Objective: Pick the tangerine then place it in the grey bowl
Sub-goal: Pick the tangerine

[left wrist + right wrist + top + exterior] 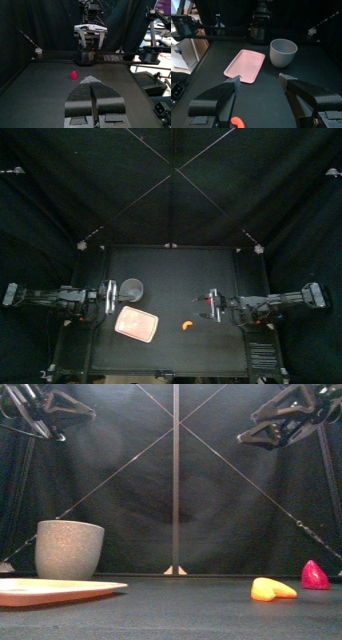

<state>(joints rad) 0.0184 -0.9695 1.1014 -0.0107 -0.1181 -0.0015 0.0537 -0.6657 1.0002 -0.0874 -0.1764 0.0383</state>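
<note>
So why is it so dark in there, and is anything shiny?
Top view: the black curtain and black table give back little light, so the pink tray and the tangerine stand out. Front view: a faint pale glow lies on the curtain, with no hard glare on the grey cup. Right wrist view: the cup's rim catches light and its inside looks darker.

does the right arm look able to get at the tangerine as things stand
Probably yes: the right gripper is open, the tangerine lies on bare table near it, and the pink toy stands apart from it.
</note>
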